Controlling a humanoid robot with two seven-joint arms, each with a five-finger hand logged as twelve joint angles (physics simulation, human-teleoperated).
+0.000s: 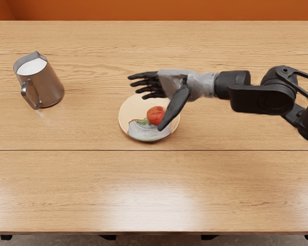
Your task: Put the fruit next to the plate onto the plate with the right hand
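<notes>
A red fruit (155, 114) with a green stem end lies on the round beige plate (133, 108) near the table's middle. Under and beside the fruit a pale grey-white patch covers the plate's front part. My right hand (156, 92) hovers just above the plate's back edge, its arm reaching in from the right. Its fingers are spread and point left, the thumb hangs down beside the fruit, and it holds nothing. The left arm does not show.
A metal pitcher (38, 80) with white contents stands at the back left of the wooden table (154, 179). An orange wall runs along the top.
</notes>
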